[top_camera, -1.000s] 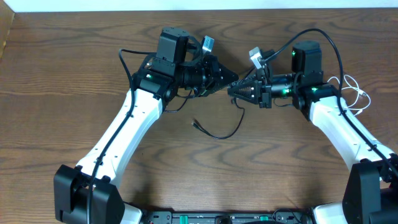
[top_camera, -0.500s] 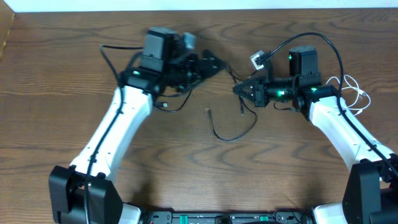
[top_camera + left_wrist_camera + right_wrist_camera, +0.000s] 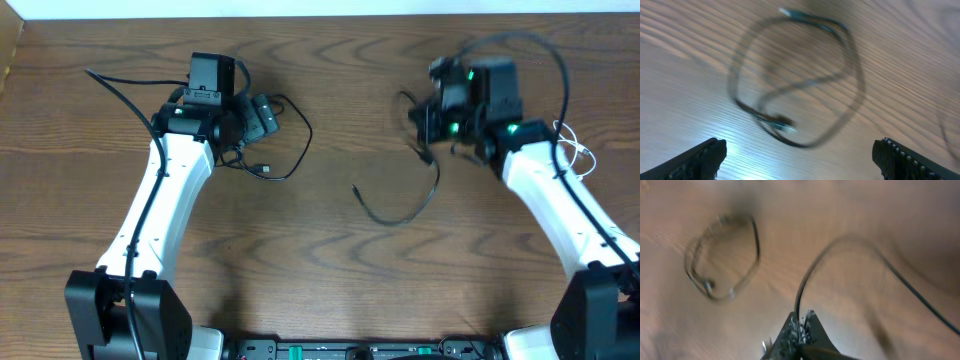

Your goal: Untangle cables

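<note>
Two-arm workstation over a brown wood-grain surface [image 3: 320,290], overhead and wrist views. The left pincer [image 3: 268,115] stands wide apart and holds nothing; in its wrist view [image 3: 797,147] the two fingertips sit at the lower corners of the frame with bare surface between them. A looped black cable [image 3: 310,135] lies flat just beside and in front of this pincer, not touching it. Seen from the left wrist, the loop [image 3: 859,85] is thin, roughly oval and motion-blurred, with one small plug end at its top and another inside its lower edge.

The right pincer [image 3: 428,125] is closed tightly on a second black cable [image 3: 400,220]. This cable hangs from the fingers and curves down and leftward across the surface to a free plug end near the centre, well apart from the loop. The right wrist view shows the pincer [image 3: 800,327] clamping that cable [image 3: 812,270], with the loop [image 3: 758,242] far off. A thin white cable [image 3: 575,150] lies coiled beside the right forearm at the right edge.
</note>
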Available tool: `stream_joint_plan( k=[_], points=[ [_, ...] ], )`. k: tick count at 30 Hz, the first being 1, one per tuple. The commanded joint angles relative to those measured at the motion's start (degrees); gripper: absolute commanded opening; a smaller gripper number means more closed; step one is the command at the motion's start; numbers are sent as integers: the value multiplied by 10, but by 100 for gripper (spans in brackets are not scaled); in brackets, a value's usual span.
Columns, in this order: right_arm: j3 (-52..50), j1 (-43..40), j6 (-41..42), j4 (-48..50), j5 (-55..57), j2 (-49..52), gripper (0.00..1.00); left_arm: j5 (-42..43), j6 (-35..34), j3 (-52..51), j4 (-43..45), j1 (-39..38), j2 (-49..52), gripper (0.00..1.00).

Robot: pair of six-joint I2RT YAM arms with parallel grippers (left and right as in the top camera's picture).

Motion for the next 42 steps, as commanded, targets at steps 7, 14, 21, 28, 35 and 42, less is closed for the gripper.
stream_joint_plan(
  k=[7, 14, 21, 28, 35, 42],
  points=[
    [147, 2, -88, 149, 237, -14, 1, -128, 21, -3, -3, 1, 33, 98],
    [144, -24, -122, 167, 283, -5, 1, -129, 21, -3, 9, 1, 88, 98],
    [144, -69, -103, 15, 287, 24, 1, -129, 21, -3, 15, 1, 98, 98],
    [144, -125, 36, -177, 322, 66, 1, -129, 21, -3, 15, 1, 98, 98],
    [144, -169, 86, -308, 322, 98, 1, -129, 21, -3, 15, 1, 98, 98],
    [144, -199, 86, -369, 322, 110, 73, -129, 21, -3, 15, 1, 98, 98]
  ],
)
